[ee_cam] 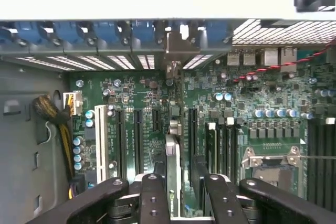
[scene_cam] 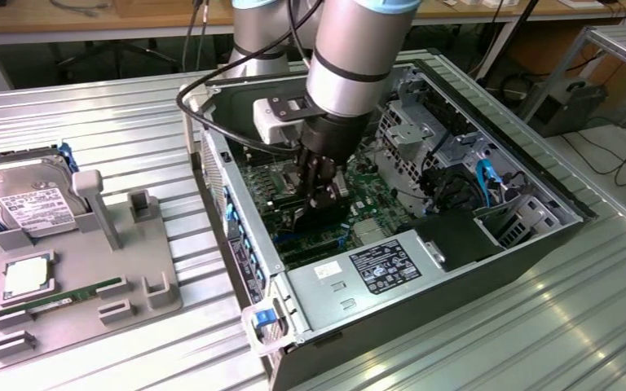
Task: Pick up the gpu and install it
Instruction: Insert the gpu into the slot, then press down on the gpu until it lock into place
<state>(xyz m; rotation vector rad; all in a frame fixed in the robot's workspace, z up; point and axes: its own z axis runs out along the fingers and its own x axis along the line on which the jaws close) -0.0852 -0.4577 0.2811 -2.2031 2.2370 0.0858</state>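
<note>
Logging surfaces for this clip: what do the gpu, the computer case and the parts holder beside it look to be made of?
The gpu: seen edge-on between the gripper fingers, dark circuit board with a silvery metal bracket, judging by its shine. The computer case: bare sheet metal, dull grey, with punched vent holes. The parts holder: matte grey, probably moulded or printed plastic.

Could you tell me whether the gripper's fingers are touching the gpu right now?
Cannot tell. In the wrist view the gripper straddles the gpu, standing edge-on in the motherboard, but neither contact nor gap shows plainly.
</note>
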